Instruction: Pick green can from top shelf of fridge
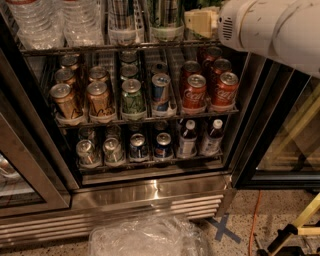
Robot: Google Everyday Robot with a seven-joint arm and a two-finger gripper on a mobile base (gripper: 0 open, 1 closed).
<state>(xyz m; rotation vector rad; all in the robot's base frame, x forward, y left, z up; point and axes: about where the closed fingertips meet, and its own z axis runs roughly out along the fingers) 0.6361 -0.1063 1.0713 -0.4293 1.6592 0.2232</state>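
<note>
The fridge [150, 192] stands open in front of me, with a steel base grille. The top shelf [100, 47] is a wire rack with white lane trays. Two tall slim cans stand on it with their tops cut off by the frame. The right one [165, 12] looks greenish, so I take it for the green can. A patch of green [204, 4] also shows at the frame's top edge. My gripper [199, 22], cream-coloured on a white arm [270, 27], is at top-shelf height just right of that can. I cannot tell whether it touches it.
Water bottles [55, 20] fill the top shelf's left. The middle rack holds gold cans [65, 100], a mottled green can [132, 97], a blue can [161, 90] and red cola cans [195, 92]. The lower rack holds short cans and small bottles [187, 140]. A clear plastic bag [145, 237] lies on the floor.
</note>
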